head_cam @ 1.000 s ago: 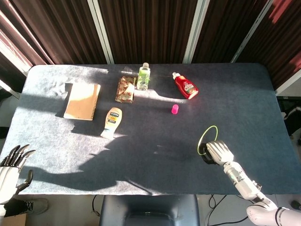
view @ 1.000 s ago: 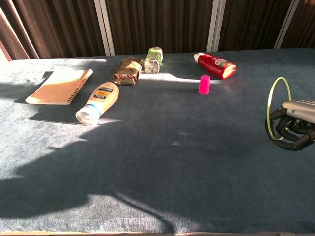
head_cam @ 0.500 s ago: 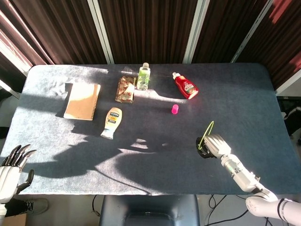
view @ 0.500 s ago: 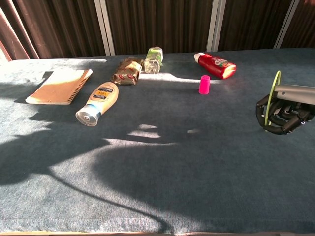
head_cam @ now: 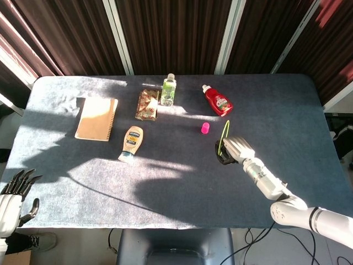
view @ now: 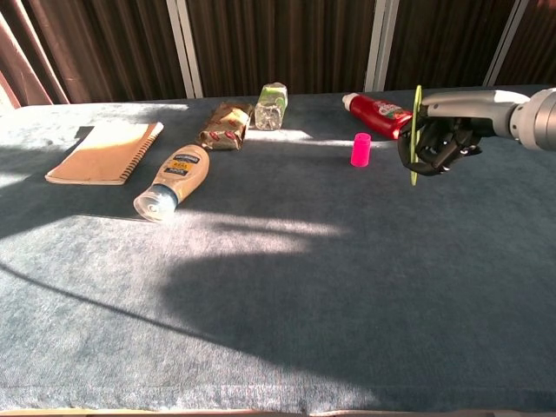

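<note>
Setting: a bench (head_cam: 309,110) under a dark blue-grey cloth, dark curtains behind it, sunlight and long shadows across the top.

Right hand: the right hand (head_cam: 234,148) hangs above the bench right of centre, its fingers (view: 434,143) curled around a thin yellow-green ring (head_cam: 223,137). In the chest view the ring stands almost edge-on and upright in the grip.

Ring's place: held off the cloth, just to the near right of a small pink cap (head_cam: 205,128), which stands upright by itself, apart from the hand.

Left hand: the left hand (head_cam: 12,196) is at the near left corner, off the bench edge, fingers spread and holding nothing.

Other things: a red bottle (head_cam: 218,101) lies on its side behind the cap; a clear bottle (head_cam: 169,90) lies on its side at the back; beside it lies a snack packet (head_cam: 147,104); a cream squeeze bottle (head_cam: 131,143) lies on its side; a spiral notebook (head_cam: 97,118) lies flat at the left.

Progress: as I judge it, the ring is picked up and in carriage; setting it down is not yet done.
</note>
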